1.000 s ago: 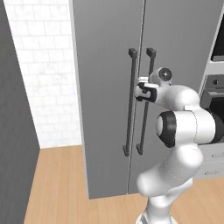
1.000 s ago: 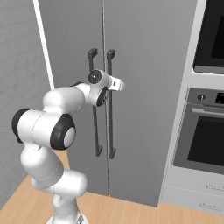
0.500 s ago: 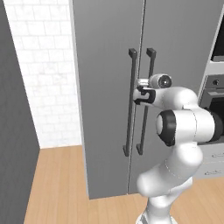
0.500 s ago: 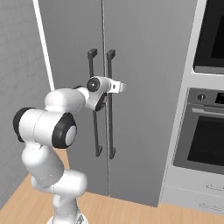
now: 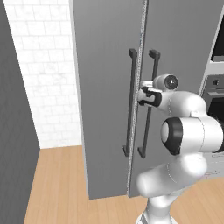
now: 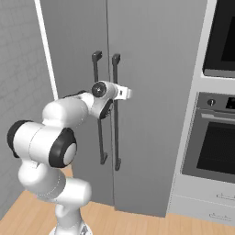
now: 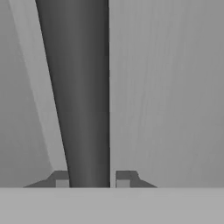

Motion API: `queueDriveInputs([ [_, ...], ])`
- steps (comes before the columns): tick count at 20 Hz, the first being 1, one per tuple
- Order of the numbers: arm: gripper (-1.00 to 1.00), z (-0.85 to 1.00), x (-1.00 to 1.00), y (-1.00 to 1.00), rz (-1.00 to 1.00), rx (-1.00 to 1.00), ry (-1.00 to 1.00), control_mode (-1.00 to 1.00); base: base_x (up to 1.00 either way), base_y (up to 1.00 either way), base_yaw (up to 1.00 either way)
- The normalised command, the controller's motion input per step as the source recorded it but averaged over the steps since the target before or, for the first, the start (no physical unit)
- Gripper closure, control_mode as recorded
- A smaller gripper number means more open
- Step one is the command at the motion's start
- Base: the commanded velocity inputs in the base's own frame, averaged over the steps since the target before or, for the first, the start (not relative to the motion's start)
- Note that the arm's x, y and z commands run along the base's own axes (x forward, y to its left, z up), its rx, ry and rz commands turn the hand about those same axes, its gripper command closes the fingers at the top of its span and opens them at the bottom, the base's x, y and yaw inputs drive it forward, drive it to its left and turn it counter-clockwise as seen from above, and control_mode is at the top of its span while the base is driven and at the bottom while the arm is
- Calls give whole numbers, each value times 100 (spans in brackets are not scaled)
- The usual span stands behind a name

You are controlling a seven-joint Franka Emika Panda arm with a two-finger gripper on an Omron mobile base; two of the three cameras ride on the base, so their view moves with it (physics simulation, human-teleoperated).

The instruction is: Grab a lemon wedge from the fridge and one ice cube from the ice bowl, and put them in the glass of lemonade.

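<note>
- Right fridge door is slightly ajar, left one shut, seam running down between two dark vertical bar handles.
- Gripper (image 7: 89, 179) sits at the right door's handle (image 7: 81, 87), about mid-height of the bar.
- Hand view: handle runs straight up between the fingertips (image 7: 59, 178), one pad at each side of the bar, clamped on it.
- Right base view: hand (image 6: 110, 94) is against the right handle (image 6: 116, 114); oven (image 6: 220, 142) stands right of the fridge.
- White tile wall (image 5: 48, 74) is left of the fridge.

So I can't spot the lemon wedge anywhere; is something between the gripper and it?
Yes: the left fridge door is shut and the right one only just ajar, hiding whatever is inside. The gripper straddles one dark bar handle, fingertips on either side of it.
</note>
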Motion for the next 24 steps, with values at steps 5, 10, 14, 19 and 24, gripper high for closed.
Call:
queueDriveInputs([
  [5,100,2,-98,-44,0,0,17,-100,0,0,0],
  [10,100,0,-100,-75,0,1,14,-100,0,0,0],
  [14,100,0,-100,-91,0,4,8,-100,0,0,0],
  [19,100,0,-100,-98,0,6,7,-100,0,0,0],
  [24,100,0,-100,-99,-1,7,9,-100,0,0,0],
])
